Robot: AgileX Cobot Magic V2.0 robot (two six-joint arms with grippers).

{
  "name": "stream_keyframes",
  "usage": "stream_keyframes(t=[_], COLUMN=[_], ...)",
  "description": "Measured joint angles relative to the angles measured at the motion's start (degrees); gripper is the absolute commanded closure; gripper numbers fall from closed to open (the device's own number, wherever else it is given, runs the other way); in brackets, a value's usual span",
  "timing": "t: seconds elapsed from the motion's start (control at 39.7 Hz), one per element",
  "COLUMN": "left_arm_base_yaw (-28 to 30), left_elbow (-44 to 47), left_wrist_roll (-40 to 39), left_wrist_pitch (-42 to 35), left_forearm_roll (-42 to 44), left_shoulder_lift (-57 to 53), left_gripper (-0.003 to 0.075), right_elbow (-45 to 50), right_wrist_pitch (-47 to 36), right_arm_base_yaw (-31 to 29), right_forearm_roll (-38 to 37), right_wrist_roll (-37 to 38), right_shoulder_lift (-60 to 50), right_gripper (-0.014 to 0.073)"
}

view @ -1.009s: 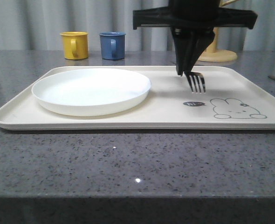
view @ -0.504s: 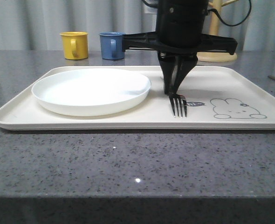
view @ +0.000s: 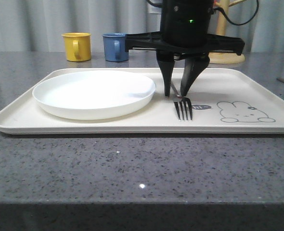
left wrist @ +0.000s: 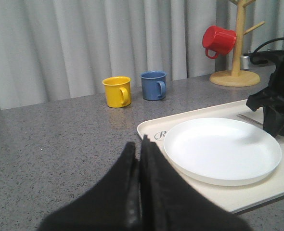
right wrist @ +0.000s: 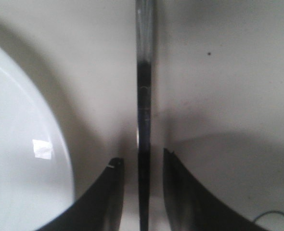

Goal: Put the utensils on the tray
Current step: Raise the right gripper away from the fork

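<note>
The steel fork [view: 183,108] lies on the cream tray [view: 257,86], tines toward the front, just right of the round white plate [view: 94,91]. My right gripper [view: 176,92] stands over the fork's neck, open, one finger on each side of the handle. In the right wrist view the handle [right wrist: 144,96] runs between the spread fingers of the right gripper [right wrist: 142,161], touching neither, with the plate's edge [right wrist: 17,144] beside it on the tray [right wrist: 228,72]. My left gripper [left wrist: 138,144] is shut and empty above the grey table, beside the tray's corner [left wrist: 151,130] and the plate [left wrist: 222,147].
A yellow mug [view: 77,46] and a blue mug [view: 116,46] stand behind the tray at the back left. A wooden mug tree [view: 224,57] holding a red mug [left wrist: 218,41] stands at the back right. The right arm [left wrist: 277,106] rises over the tray's middle.
My right gripper came forward and down with the fork, then opened. The fork now rests flat on the tray, let go. The left gripper has not visibly moved.
</note>
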Motion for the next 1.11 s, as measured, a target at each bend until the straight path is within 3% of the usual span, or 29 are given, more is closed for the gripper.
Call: stream_keyframes(t=[0.23,0.55,0.86,1.11], left_arm_base_yaw=[0.0,0.0,0.0,0.0], left_elbow=[0.0,0.0,0.0,0.0], left_wrist_roll=[0.0,0.0,0.0,0.0], left_wrist_pitch=[0.0,0.0,0.0,0.0], left_forearm_roll=[0.0,0.0,0.0,0.0], left_shoulder_lift=[0.0,0.0,0.0,0.0], left_gripper=[0.0738,0.0738,0.0738,0.0738], right_elbow=[-6.51,-12.22,-8.74,3.84], right_wrist_pitch=[6.68,10.71,11.32,11.46], right_arm_base_yaw=[-1.21,-6.61,-21.1,-34.01], right_forearm_roll=[-0.87,-0.84,3.84,4.24], right_wrist_roll=[-0.73,-13.35,-26.52,-35.13], right_shoulder_lift=[0.02,-2.97,-9.01,-14.19], right_gripper=[0.0313,0.0313,0.0313,0.0316])
